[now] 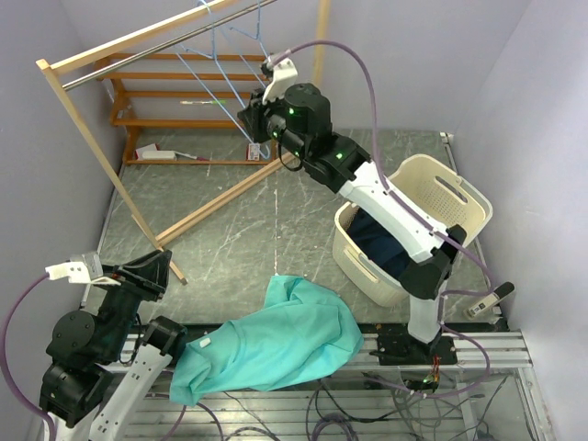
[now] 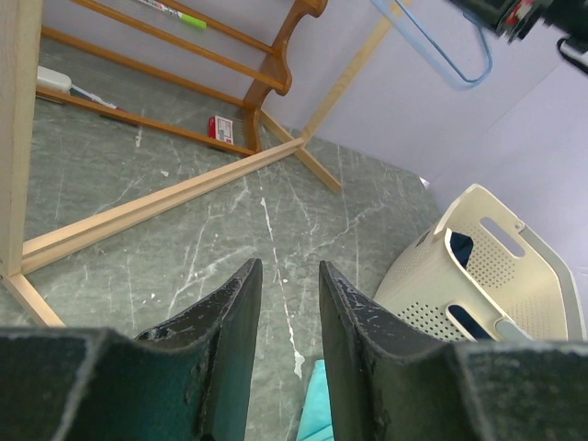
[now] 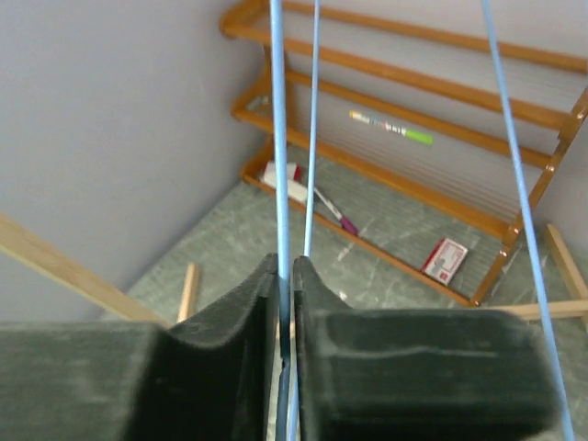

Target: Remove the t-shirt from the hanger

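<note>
Now, from above: the teal t-shirt (image 1: 276,335) lies crumpled and soft at the near edge of the marbled table (image 1: 239,220), between the arm bases. The right gripper (image 1: 260,118) stretches high by the wooden rack (image 1: 101,147), while the left gripper (image 1: 152,268) is also held high. On the left wrist, the dark fingers (image 2: 230,322) are parted with nothing between them, near a perforated cream basket (image 2: 496,266). On the right wrist, the pads (image 3: 248,303) are pinching the thin blue hanger (image 3: 278,138).
</note>
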Controlling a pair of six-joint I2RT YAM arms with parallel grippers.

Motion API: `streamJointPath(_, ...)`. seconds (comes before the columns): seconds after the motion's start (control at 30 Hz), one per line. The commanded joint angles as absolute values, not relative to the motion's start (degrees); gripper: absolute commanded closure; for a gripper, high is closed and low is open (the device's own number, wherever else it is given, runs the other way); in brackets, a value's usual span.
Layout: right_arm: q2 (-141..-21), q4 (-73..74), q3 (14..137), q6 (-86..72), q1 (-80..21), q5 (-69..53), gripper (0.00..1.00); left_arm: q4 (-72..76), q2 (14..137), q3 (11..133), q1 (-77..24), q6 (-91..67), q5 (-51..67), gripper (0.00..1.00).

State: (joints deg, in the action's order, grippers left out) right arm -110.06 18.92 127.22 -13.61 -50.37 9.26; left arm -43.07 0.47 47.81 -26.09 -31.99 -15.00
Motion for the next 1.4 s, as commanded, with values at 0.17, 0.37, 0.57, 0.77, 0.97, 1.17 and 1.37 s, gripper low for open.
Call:
streamJointPath(0.17, -88.90, 16.56, 100.93, -13.43, -50.56, 3.99, 0.54, -43.12, 0.04, 47.51, -26.37, -32.77, -15.28, 0.58)
streamJointPath(0.37, -73.03, 21.99, 80.48, -15.31, -52.36, 3.26, 0.45, -43.35, 0.05, 47.68, -26.33, -32.91, -15.44, 0.58)
streamJointPath(0.57, -66.30, 29.03, 60.98, -20.87, -59.37, 4.55, 0.29, -43.79, 0.06, 47.89, -26.37, -33.22, -15.82, 0.59)
streamJointPath(0.77, -60.72, 24.43, 43.36, -29.21, -71.76, 5.70, 0.00, -43.93, 0.01, 47.92, -26.37, -33.31, -15.99, 0.59)
streamJointPath(0.97, -62.60, 22.15, 38.49, -34.56, -82.57, 15.07, 0.00, -44.12, 0.01, 48.04, -26.36, -33.48, -16.04, 0.59)
streamJointPath(1.17, -72.92, 16.33, 38.12, -35.97, -87.72, 18.39, 0.00, -44.21, 0.02, 48.06, -26.37, -33.57, -16.26, 0.59)
streamJointPath(1.37, -81.33, 11.28, 39.30, -36.07, -87.83, 19.39, 0.00, -44.30, 0.05, 48.04, -26.43, -33.66, -16.26, 0.59)
